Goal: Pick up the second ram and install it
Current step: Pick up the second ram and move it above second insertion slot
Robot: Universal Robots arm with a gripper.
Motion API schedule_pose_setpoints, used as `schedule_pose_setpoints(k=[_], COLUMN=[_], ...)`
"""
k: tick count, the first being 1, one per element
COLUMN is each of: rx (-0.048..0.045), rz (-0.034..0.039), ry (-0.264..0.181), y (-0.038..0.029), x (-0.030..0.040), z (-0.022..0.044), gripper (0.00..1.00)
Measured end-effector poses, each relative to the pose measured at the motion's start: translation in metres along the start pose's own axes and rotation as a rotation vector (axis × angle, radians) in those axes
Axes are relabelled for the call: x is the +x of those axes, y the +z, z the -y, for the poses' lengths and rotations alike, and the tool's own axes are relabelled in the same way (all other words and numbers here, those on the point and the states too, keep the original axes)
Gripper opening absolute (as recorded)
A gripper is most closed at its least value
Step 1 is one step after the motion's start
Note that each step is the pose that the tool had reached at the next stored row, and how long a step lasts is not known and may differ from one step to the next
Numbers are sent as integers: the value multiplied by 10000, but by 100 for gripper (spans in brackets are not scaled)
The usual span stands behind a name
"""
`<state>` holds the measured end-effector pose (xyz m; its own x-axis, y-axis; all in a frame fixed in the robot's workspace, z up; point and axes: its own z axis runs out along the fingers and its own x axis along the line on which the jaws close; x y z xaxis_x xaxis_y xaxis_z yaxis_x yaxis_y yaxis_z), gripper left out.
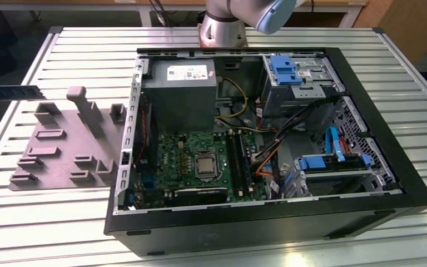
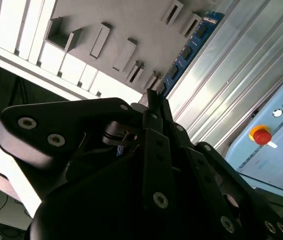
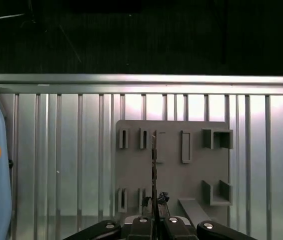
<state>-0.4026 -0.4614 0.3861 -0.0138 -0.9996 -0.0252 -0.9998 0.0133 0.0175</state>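
At the exterior view's left, above the table [image 1: 273,39] near its edge on that side, the second ram [image 1: 13,92] hangs in the air as a dark, level bar. The tool [image 2: 151,99] is closed on it. In the second wrist view the fingers [image 2: 157,145] pinch the blue-black stick [image 2: 187,49] near one end, and most of its length stands free beyond them. In the first wrist view the ram [image 3: 154,160] is seen edge-on, as a thin line over the grey holder plate [image 3: 174,185], and it touches none of the posts.

Toward the middle of the table lies the open computer case [image 1: 273,222] with the green board [image 1: 176,150] on its floor. The long black sockets [image 1: 238,158] run beside the processor. I cannot tell from here if one of them is already filled. Just beside the sockets, on the side of the exterior view's right, a bundle of coloured cables [image 1: 269,158] crosses the case.

I think the main risk comes from the grip. The stick is held near one end, so a push on the far end could turn it between the fingers, and then it would meet the socket tilted and not seat. The cables are near enough to catch the ram or the tool. The case walls also leave little room, so a small error of angle could knock the stick on the metal frame or the board.
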Motion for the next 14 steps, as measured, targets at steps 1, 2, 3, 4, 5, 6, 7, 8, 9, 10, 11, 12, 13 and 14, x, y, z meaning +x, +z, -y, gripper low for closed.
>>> schedule_pose_setpoints(k=[1,2,3,4,5,6,7,8,9,10,11,12,13,14], rx=[0,0,0,0,0,0,0,0,1,1,0,1,0,0], rz=[-1,-2,-3,-4,-5,-7,-8,-9,-10,-10,-10,-10,-11,-11], ry=[-1,-1,-1,0,-1,0,0,-1,0,0,0,0,0,0], y=[-15,-31,-47,-63,-79,-97,-116,-133,-151,-170,-189,-208,-226,-241], x=[0,-1,-2,-3,-3,-4,-4,-5,-6,-6,-7,-7,-8,-8], z=[0,0,-1,-1,-1,-1,-2,-2,-2,-3,-3,-4,-4,-4], gripper=[14,14,14,14,14,14,14,14,14,14,14,14,14,14])
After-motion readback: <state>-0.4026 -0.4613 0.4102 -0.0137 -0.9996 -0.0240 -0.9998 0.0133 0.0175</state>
